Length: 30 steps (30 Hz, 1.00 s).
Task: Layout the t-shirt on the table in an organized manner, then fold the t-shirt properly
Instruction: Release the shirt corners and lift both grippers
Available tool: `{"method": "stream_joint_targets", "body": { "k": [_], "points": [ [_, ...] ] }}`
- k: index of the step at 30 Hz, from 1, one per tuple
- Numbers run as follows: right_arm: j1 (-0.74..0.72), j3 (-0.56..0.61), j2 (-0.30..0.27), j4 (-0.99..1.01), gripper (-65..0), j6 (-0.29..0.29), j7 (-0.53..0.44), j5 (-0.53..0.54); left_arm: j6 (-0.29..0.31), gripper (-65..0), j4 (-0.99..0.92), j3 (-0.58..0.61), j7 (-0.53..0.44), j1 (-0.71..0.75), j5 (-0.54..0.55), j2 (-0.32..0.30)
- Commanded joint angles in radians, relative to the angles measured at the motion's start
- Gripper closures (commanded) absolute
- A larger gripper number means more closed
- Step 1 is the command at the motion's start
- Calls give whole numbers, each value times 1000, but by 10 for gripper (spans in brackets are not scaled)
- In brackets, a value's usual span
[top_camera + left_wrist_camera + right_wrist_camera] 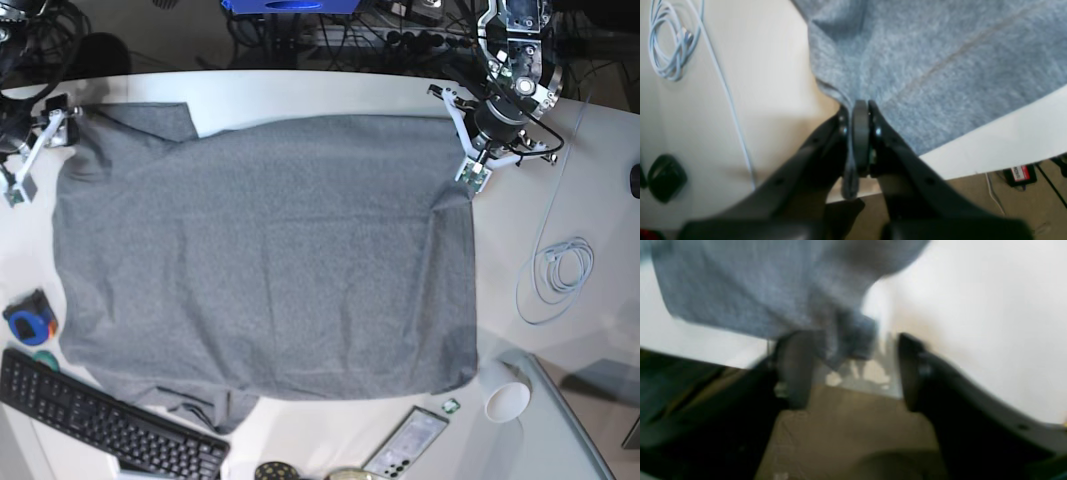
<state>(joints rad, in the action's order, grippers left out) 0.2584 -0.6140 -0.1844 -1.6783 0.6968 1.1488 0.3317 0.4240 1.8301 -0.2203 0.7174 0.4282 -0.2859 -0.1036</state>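
Heather-grey t-shirt (265, 255) flat on table (330, 90) | left gripper (861, 110) pinches hem | right gripper (853, 370) released

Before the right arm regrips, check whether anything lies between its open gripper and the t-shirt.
Nothing visible does. The right gripper stands open at the table edge, with a corner of the t-shirt hanging directly between its fingers, no other object between. The left gripper is shut on the t-shirt at the other corner.
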Motion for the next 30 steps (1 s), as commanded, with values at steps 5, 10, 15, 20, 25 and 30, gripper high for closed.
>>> {"method": "stream_joint_targets", "body": {
  "k": [5, 10, 15, 20, 25, 30],
  "points": [
    [-9, -42, -22, -151, -432, 1, 0, -1, -7, -375, 67, -130, -9, 18, -6, 9],
    [-101, -39, -22, -39, -431, 1, -102, -3, -7, -324, 112, -256, -12, -2, 3, 29],
    [-213, 39, -56, 218, -263, 1, -273, -42, -7, 0, 69, -221, -14, -85, 4, 92],
    [-305, 99, -53, 409, 0, 1, -405, -151, -7, 0, -26, -126, -15, -147, 3, 120],
    [-370, 107, -53, 533, -12, 1, -470, -220, -9, 0, -126, -113, -18, -164, -3, 115],
    [-400, 107, -57, 662, -14, 1, -527, -276, -9, 0, -188, -120, -117, -136, -6, 86]
  ]
}}
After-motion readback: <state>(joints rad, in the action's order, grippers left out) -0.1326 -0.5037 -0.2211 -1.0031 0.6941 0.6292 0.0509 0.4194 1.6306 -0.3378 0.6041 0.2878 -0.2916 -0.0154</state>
